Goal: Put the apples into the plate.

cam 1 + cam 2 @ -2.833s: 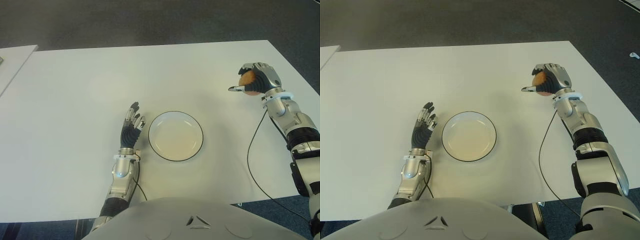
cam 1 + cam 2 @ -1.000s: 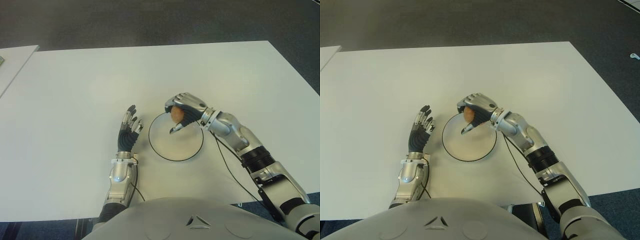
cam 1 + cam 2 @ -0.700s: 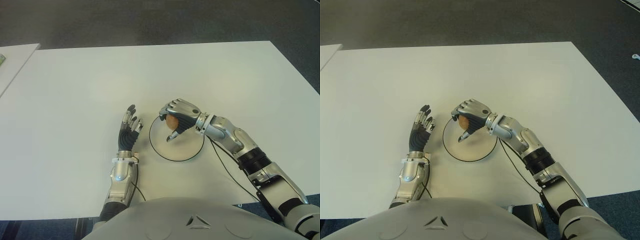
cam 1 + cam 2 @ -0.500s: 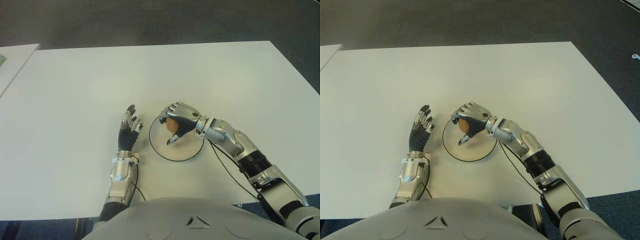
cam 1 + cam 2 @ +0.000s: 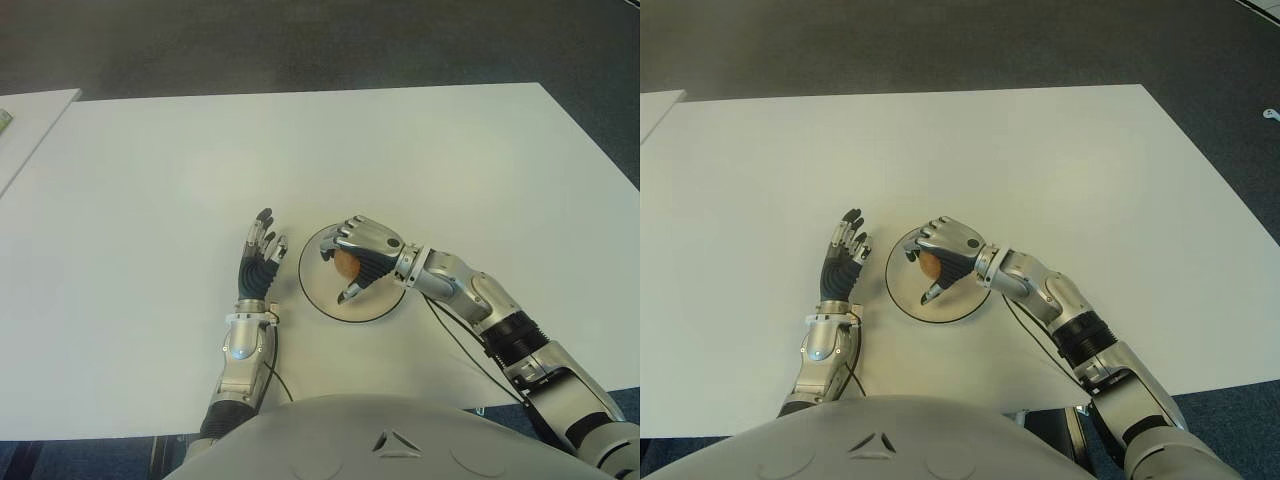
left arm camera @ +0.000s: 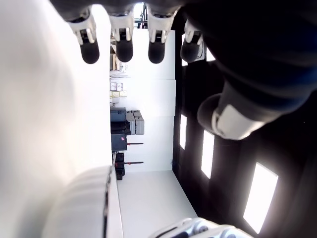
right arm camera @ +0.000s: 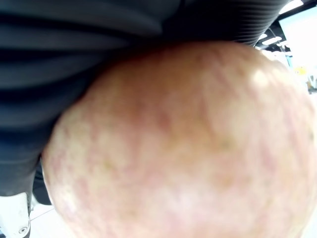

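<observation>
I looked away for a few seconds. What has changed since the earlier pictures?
The right robot hand carried the apple from the table's far right over the plate and lowered it, fingers still closed. The left robot hand, open beside the plate, stayed put.

Reddish apple held over white plate.

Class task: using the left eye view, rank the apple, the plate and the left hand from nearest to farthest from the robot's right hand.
1. apple: gripped inside the right hand.
2. plate: directly beneath that hand.
3. left hand: open, beside the plate on its left.
</observation>
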